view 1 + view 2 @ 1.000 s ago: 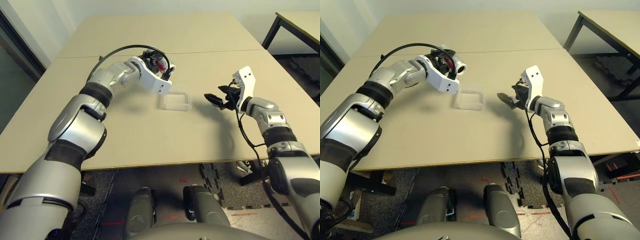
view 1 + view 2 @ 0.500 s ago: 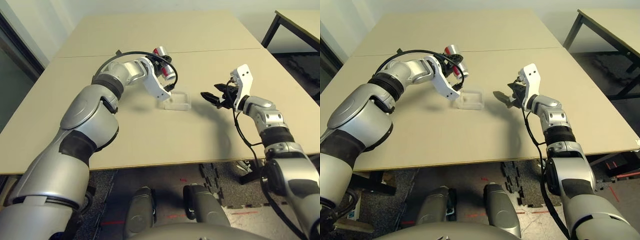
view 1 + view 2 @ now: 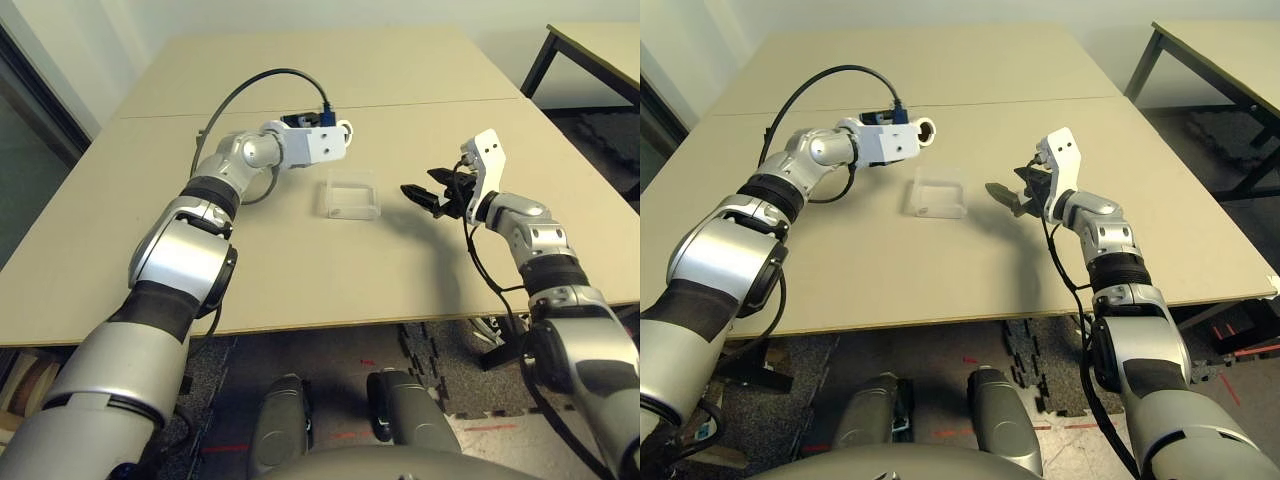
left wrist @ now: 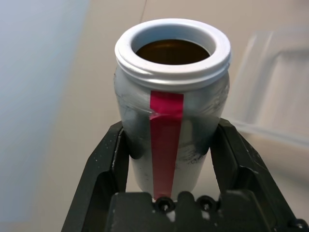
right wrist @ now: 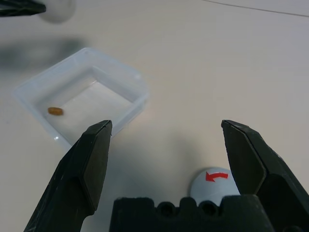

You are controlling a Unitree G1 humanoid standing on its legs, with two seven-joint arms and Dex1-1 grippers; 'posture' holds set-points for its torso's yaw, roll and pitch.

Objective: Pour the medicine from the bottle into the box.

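My left gripper [image 4: 172, 141] is shut on the bottle [image 4: 171, 111], a silver-grey cylinder with a red stripe. Its white-rimmed mouth [image 3: 343, 128] is open, dark brown inside, and faces up. The bottle is held roughly upright above the table, just beyond the far left corner of the box [image 3: 352, 195]. The clear plastic box rests on the table with one small brown pill [image 5: 55, 111] in it. My right gripper [image 3: 422, 192] hovers a little right of the box, open, with nothing between its fingers [image 5: 91, 159].
A white cap with a red arrow [image 5: 215, 182] lies on the table under my right gripper. A black cable [image 3: 250, 85] arches over my left forearm. A seam [image 3: 430, 100] crosses the table behind the box. A second table [image 3: 600, 45] stands at the far right.
My left gripper has swung the bottle from upended over the box's left edge back to roughly upright, and drawn it slightly away from the box. The right arm has barely moved.
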